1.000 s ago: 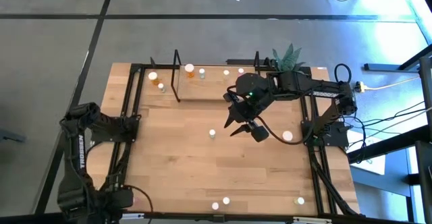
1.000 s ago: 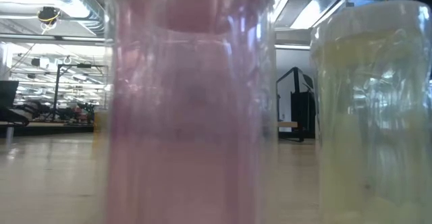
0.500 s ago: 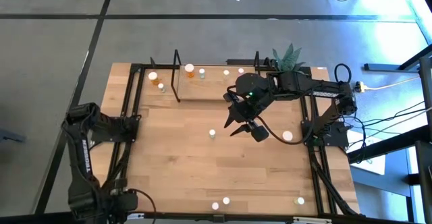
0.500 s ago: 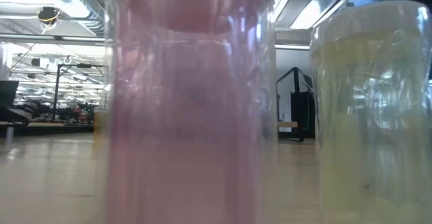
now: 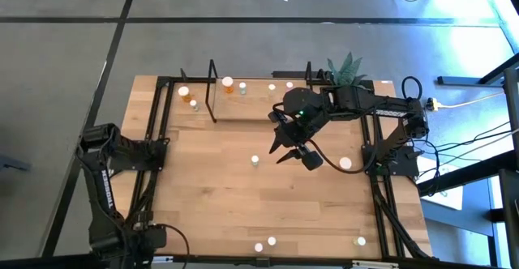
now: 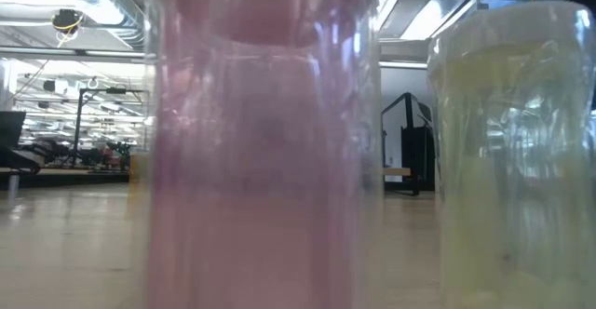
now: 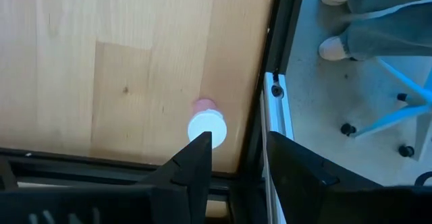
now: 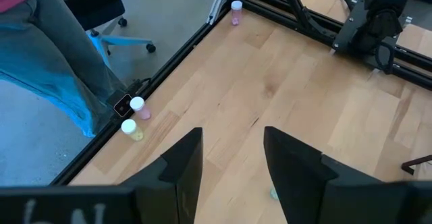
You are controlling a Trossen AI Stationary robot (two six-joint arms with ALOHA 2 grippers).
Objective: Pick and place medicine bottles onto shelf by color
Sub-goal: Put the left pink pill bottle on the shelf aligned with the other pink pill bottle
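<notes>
My right gripper (image 5: 284, 149) hangs open over the middle of the table, a little to the right of a small greenish bottle (image 5: 255, 160) that stands alone; that bottle peeps out between the fingers in the right wrist view (image 8: 273, 194). Several bottles (image 5: 228, 83) stand at the far edge by the shelf (image 5: 259, 107) with its black loops. My left gripper (image 7: 236, 163) is open at the near left corner, above a pink bottle with a white cap (image 7: 206, 126) that stands by the table edge. A pink bottle (image 6: 256, 141) and a yellowish-green one (image 6: 512, 151) fill the low view.
More bottles stand at the near edge (image 5: 272, 241) and near right corner (image 5: 361, 241); a white cap (image 5: 346, 164) shows at the right. A green plant (image 5: 347, 66) is at the far right. Black frame rails (image 5: 154, 155) line the table. A person's legs (image 7: 364, 15) stand beside the table.
My left arm has swung a little toward the table's right at the near left corner. My right arm and the bottles have kept still.
</notes>
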